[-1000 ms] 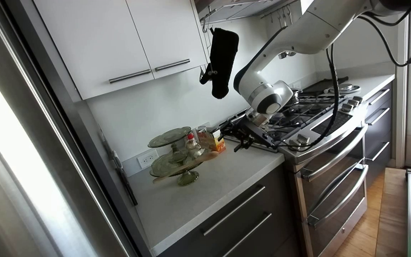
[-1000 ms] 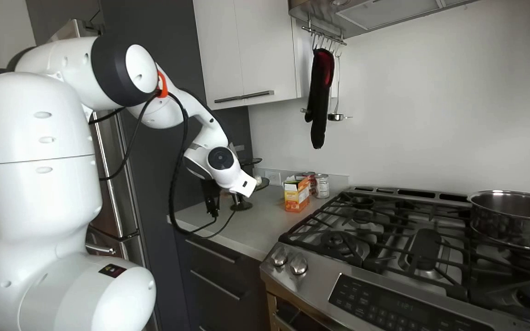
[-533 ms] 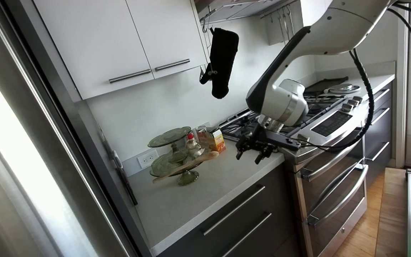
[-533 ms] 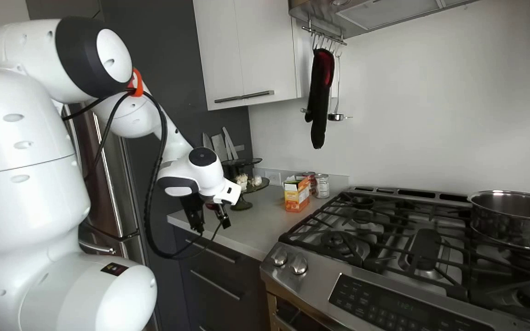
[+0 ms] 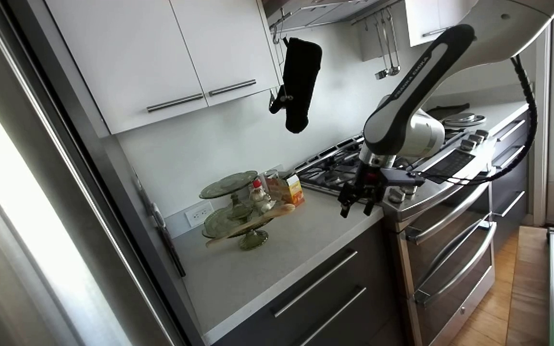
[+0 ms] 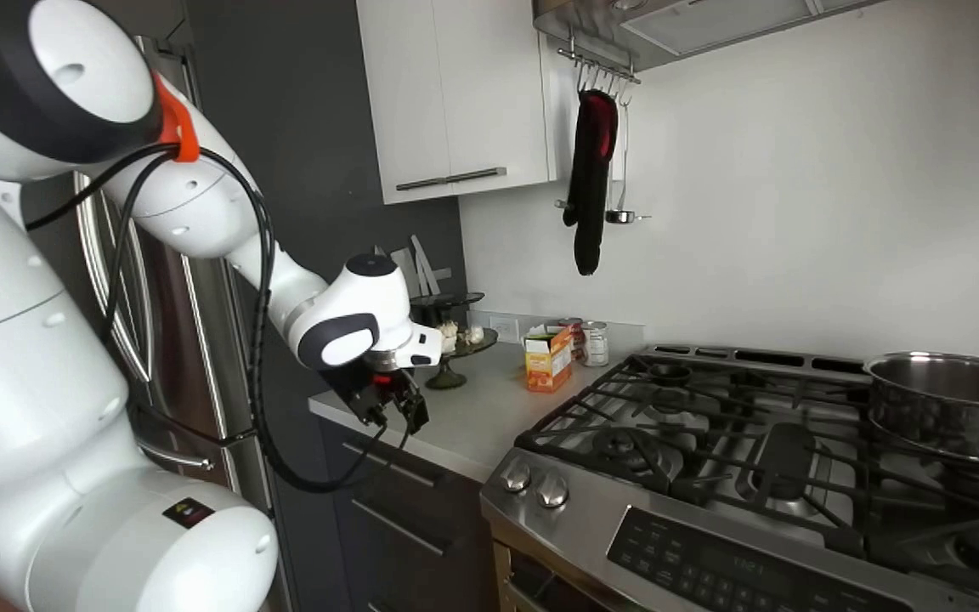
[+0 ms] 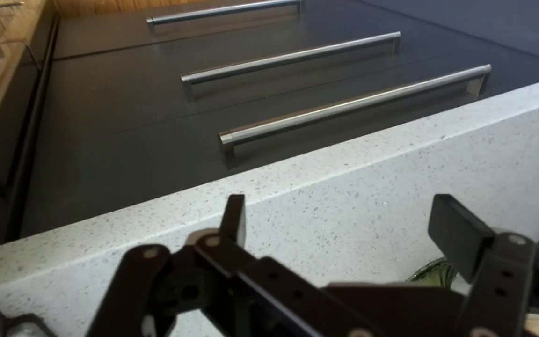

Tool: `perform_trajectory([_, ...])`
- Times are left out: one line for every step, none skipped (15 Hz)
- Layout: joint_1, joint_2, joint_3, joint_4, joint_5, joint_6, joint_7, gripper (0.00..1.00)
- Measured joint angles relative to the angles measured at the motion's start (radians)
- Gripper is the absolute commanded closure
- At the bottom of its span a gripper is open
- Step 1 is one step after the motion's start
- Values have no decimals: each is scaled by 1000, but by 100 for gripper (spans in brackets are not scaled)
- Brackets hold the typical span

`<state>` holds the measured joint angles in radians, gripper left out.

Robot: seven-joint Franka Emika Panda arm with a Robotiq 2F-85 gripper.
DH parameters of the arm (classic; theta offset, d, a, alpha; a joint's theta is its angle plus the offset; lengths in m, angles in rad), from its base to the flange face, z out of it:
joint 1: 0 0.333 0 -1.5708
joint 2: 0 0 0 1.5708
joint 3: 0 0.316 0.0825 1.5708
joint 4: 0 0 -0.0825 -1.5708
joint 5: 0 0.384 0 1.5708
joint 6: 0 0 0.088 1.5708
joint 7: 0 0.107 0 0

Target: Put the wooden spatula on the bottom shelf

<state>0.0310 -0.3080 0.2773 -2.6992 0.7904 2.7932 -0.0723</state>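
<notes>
Your pincer stands with its pads wide apart; in the wrist view, only speckled bench lies between their tips. It hangs near the bench's front edge, well apart from the stand, and a bit of green glass peeks out beside one pad. Since a second ago you have brought the pincer farther from the stand, and your arm has swung back with it. In an exterior view the wrist then covered much of the stand; now more of it shows.

The spatula lies across the bottom shelf, both ends reaching past the rim, in the same place as before. Beyond its broad end the orange box stands on the bench, near the cans and the stove; these have kept their places too.
</notes>
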Motion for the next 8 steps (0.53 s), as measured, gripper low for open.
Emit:
perform_trajectory([-13,-46,-15,4,-83,-81,38,0])
perform_trajectory([-11,-86,-39,13,-146,-154,65,0])
perform_trajectory([-9,-126,-63,26,-201,-230,88,0])
perform_trajectory([-6,-163,-86,42,-249,-302,107,0])
perform_trajectory([-5,-195,-105,60,-290,-365,134,0])
perform_trajectory([-4,-220,-118,75,-317,-406,155,0])
perform_trajectory([-4,-234,-124,81,-327,-423,164,0])
perform_trajectory([-4,-241,-125,81,-331,-427,167,0])
